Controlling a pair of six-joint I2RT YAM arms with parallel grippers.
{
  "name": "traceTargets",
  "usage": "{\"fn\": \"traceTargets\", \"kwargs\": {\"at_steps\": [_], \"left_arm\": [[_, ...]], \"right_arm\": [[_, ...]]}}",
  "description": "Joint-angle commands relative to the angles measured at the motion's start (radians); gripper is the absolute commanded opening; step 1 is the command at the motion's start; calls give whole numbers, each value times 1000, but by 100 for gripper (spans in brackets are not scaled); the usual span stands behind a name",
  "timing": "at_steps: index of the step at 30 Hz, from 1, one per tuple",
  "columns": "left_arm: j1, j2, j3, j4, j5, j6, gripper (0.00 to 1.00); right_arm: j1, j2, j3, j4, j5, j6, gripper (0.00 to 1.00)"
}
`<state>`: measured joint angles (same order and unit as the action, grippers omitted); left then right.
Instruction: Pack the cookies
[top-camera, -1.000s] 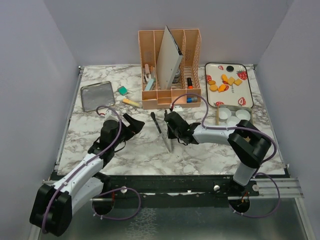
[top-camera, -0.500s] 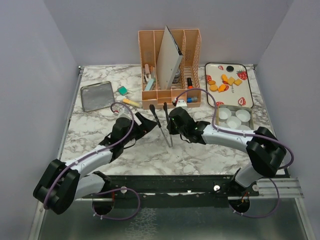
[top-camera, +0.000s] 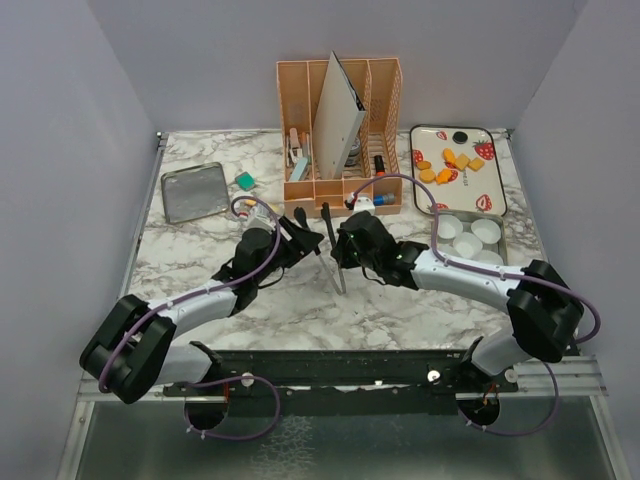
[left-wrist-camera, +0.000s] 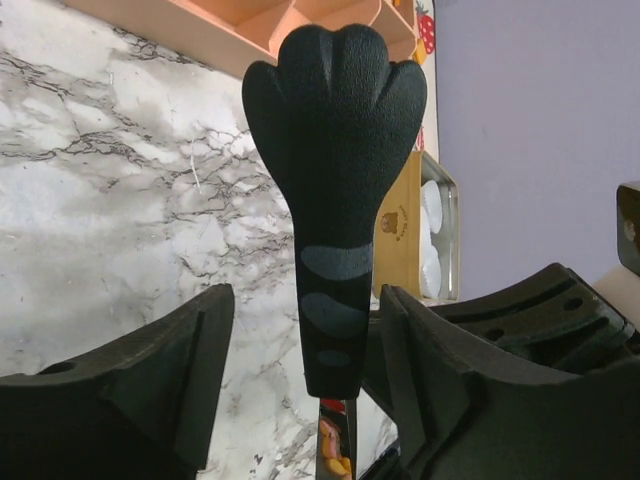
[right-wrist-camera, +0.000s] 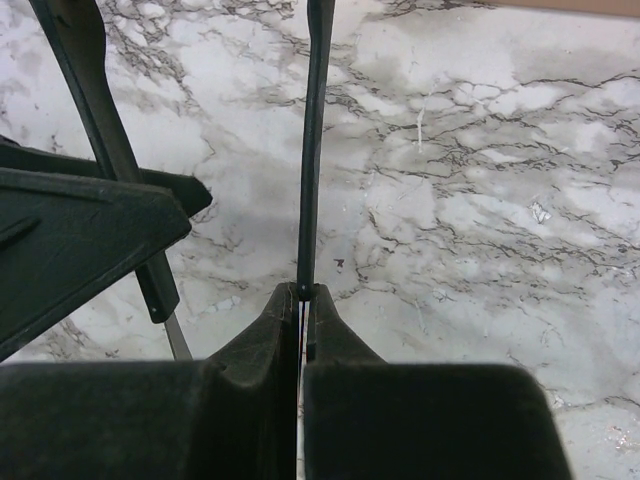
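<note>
While the cookies (top-camera: 448, 165) lie on the strawberry tray (top-camera: 494, 182) at the bench's (top-camera: 250, 310) far right, the overhead view has both arms meeting at black tongs (top-camera: 334, 262) mid-bench.

At the left wrist, the left gripper (left-wrist-camera: 305, 330) has its jaws parted around one scalloped tong tip, unclamped.

At the right wrist, the right gripper (right-wrist-camera: 302, 300) has its jaws pinched tight on the other thin arm.

Cookies (top-camera: 449, 166) on tray (top-camera: 462, 197) behind cups (top-camera: 470, 236)

Perhaps seven orange cookies (top-camera: 462, 161) on tray (top-camera: 455, 195)
</note>
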<state>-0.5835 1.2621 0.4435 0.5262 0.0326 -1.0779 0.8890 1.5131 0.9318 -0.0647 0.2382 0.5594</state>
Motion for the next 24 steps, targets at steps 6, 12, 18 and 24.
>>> {"fn": "traceTargets", "kwargs": {"at_steps": [6, 12, 18, 24], "left_arm": [[-7, -14, -7, 98, -109, -43, 48], [-7, -2, -15, 98, -101, -87, 36], [-7, 3, -26, 98, -83, -134, 10], [-7, -49, -71, 97, -137, -209, 0]], "right_arm": [[5, -48, -4, -36, -69, -24, 0], [14, -42, -5, -34, -56, -35, 0], [18, -64, -17, -12, -62, -40, 10], [18, -160, -67, 15, -47, -64, 34]]}}
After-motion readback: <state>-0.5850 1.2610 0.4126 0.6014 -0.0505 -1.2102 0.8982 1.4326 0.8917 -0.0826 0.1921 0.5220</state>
